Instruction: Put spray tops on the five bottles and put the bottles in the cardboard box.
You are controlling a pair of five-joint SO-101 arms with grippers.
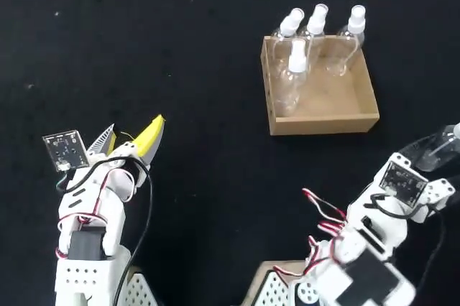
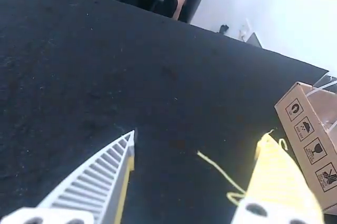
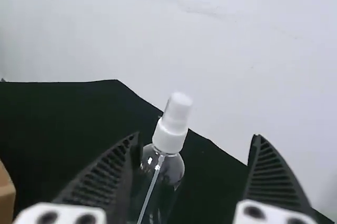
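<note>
The right pincer (image 3: 196, 139) is spread wide, with the fifth bottle (image 3: 163, 169) between its black fingers (image 3: 105, 174), close against one finger and clear of the other, so it is not pinched. In the high view this bottle lies tilted outside the cardboard box (image 1: 323, 125), beyond the box's near right corner, at the tip of the right arm. It is clear plastic, with a white spray top (image 3: 172, 121) and a thin tube inside. Four more bottles (image 1: 297, 69), all topped in white, stand in the box: three along its far wall, one nearer its left wall. The left pincer (image 1: 133, 126) is spread and holds nothing, over the black table (image 1: 201, 69) well to the box's left
</note>
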